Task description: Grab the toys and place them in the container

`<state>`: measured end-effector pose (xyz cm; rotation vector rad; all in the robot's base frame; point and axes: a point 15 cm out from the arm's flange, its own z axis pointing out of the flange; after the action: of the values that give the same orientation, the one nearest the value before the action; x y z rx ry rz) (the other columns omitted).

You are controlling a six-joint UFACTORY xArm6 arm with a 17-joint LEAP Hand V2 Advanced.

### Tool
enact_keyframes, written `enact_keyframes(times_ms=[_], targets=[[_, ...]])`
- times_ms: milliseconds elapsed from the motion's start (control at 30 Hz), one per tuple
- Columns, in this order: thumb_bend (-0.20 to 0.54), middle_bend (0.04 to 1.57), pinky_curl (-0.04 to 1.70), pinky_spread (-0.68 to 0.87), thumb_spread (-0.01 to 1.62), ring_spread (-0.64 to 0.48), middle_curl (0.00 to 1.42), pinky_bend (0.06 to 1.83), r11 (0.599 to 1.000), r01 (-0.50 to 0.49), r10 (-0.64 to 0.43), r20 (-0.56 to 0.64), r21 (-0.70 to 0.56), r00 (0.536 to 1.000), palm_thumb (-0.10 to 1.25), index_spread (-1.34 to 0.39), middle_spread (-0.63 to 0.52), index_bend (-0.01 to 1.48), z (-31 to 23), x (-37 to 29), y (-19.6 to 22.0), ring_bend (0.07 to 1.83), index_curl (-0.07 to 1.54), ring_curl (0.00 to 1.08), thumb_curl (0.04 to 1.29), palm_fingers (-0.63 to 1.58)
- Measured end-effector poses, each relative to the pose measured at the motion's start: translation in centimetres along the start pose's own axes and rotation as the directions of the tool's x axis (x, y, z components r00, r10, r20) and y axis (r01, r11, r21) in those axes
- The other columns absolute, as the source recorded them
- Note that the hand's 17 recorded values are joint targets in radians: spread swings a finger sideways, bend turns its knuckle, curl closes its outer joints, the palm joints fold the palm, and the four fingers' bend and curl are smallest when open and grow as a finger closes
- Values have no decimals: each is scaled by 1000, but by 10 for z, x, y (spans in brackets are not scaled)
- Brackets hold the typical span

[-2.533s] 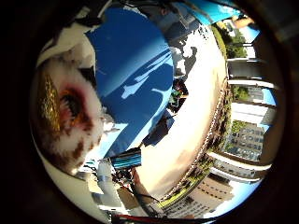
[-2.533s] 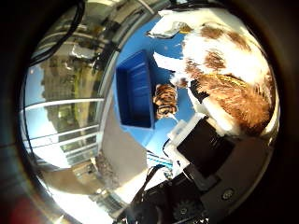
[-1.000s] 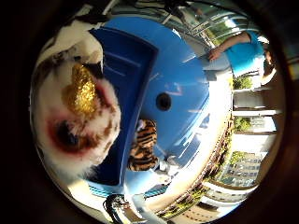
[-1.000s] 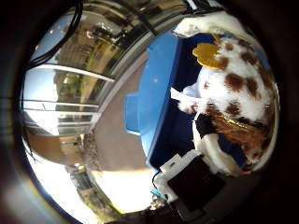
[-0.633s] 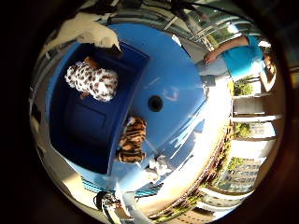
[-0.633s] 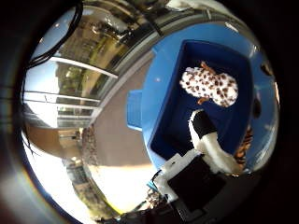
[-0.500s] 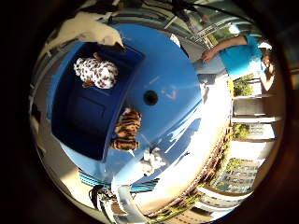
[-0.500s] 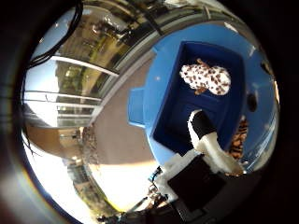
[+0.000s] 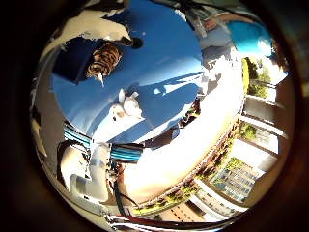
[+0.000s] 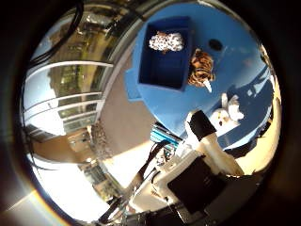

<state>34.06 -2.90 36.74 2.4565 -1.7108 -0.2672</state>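
On the round blue counter [image 10: 244, 61] sits a dark blue container [image 10: 165, 52], and inside it, toward one end, lies a white toy with dark spots [image 10: 166, 41]. Just outside the container, against its side wall, a striped tiger toy [image 10: 201, 67] lies on the counter surface. Farther along the counter, apart from the tiger and nearer the counter's edge, a small white toy [image 10: 229, 112] rests in sunlight beside a long shadow. A small dark round hole [image 10: 215, 44] marks the counter just beyond the tiger. Close beside the small white toy, the hand [image 10: 203, 143] holds nothing: a white finger with a black tip [image 10: 198, 123] reaches out fairly straight over the counter edge, with nothing between it and the palm. Beyond the counter, the ground is pale and sunlit, with railings and buildings around. Beside the far edge of the counter stands a person in a light blue top [image 9: 251, 36], touching none of the toys.
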Motion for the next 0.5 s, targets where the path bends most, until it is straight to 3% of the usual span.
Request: enact_keyframes(times_ms=[267, 500], targets=[[-33, 181, 261, 460, 1114, 267, 328, 822, 999, 34, -36, -104, -23, 994, 658, -219, 93, 173, 122, 56, 46, 459, 236, 305, 466, 46], [-31, 173, 236, 457, 1101, 269, 323, 789, 998, 61, -64, -118, -33, 991, 641, -237, 70, 172, 183, 79, 44, 404, 249, 298, 443, 25]])
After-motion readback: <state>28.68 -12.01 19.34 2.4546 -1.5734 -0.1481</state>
